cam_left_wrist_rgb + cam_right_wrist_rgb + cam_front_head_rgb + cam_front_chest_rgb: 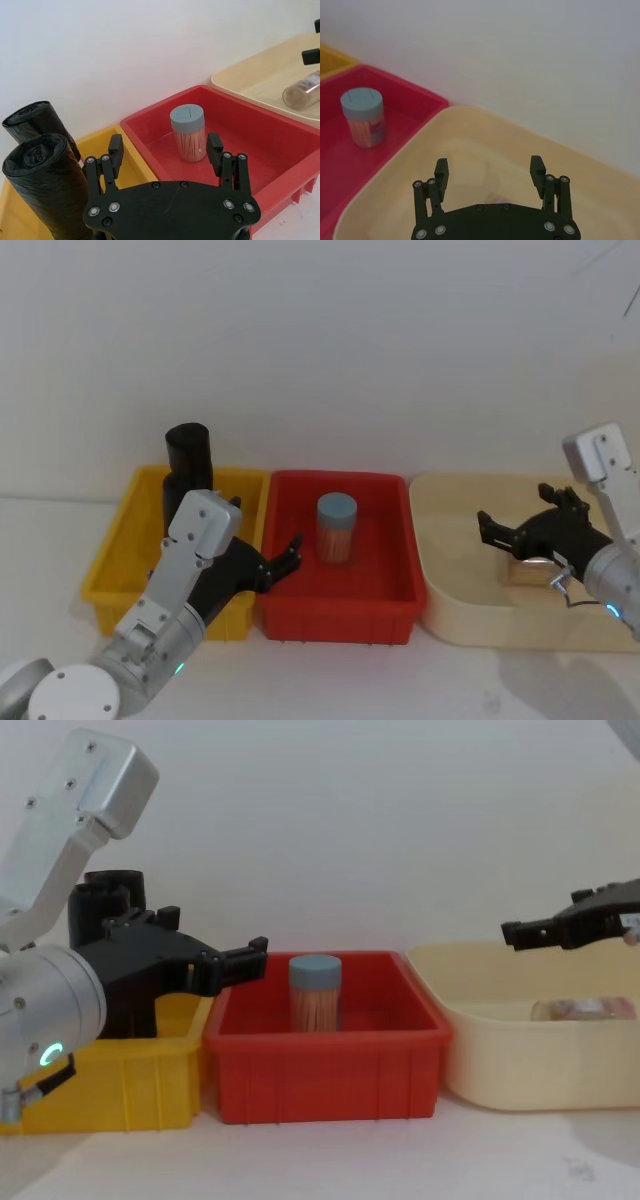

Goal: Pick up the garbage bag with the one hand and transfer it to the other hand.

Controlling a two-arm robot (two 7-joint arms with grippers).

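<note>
Two matte black garbage bag rolls stand upright in the yellow bin [110, 570]: a nearer roll [45, 190] and a farther roll [36, 122]. No label shows on either, so I cannot tell them apart. Both rolls' tops rise above the bin, and the rolls [105, 895] sit behind my left hand. My left gripper [165, 150], on the green-ringed arm, hangs open over the wall between the yellow and red bins [265, 528], just right of the rolls, holding nothing. My right gripper [489, 167] hovers open and empty over the beige tub [450, 610].
The red bin [340, 605] in the middle holds a toothpick jar with a blue-grey lid [337, 527]. A clear jar [585, 1010] lies on its side in the beige tub. The white wall stands close behind all three bins.
</note>
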